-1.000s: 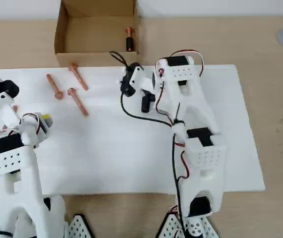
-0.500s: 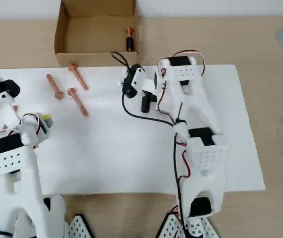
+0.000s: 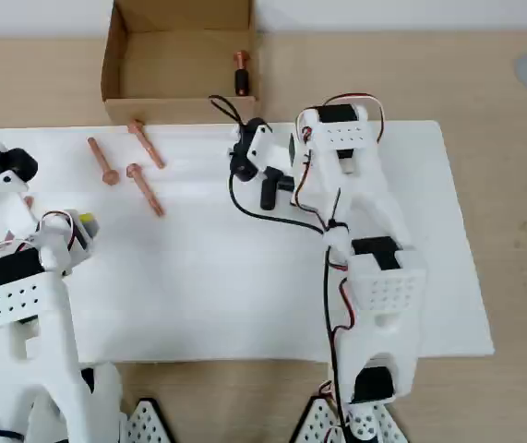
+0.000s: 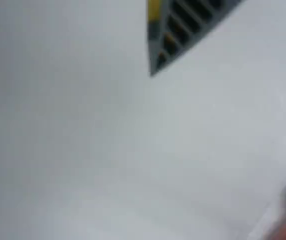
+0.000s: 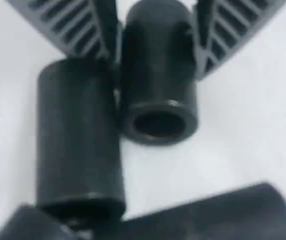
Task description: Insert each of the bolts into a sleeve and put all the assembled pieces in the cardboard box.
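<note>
Three copper bolts (image 3: 145,188) lie loose just outside the front wall of the cardboard box (image 3: 111,65). One assembled piece (image 3: 241,72) lies inside along its right wall. Three black sleeves (image 5: 77,140) cluster near its front right corner.

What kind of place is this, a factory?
Likely a lab or hobby workbench, not a factory: small white left arm and right arm at a wooden table, with loose bolts and a cardboard box.

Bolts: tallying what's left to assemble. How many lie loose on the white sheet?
3 bolts near the cardboard box: one at its front wall, one left of that, one farther out. More may be hidden.
</note>
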`<control>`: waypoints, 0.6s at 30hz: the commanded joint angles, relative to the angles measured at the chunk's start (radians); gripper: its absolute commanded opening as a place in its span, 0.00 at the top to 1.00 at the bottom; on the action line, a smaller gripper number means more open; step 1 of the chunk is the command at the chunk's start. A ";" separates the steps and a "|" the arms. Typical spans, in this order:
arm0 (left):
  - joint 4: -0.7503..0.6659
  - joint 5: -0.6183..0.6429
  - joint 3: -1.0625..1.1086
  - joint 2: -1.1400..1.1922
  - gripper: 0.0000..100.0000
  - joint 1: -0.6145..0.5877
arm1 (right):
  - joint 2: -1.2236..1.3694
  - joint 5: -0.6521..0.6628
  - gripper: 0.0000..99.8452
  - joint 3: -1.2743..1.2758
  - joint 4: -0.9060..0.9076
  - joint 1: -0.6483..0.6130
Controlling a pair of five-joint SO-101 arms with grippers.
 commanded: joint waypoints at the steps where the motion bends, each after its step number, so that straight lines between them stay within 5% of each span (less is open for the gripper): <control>1: -0.011 -0.006 -0.003 -0.002 0.76 -0.009 | 0.021 0.012 0.94 0.012 0.031 0.016; 18: -0.011 -0.006 -0.003 -0.002 0.76 -0.009 | -0.139 -0.077 0.94 -0.232 0.207 0.013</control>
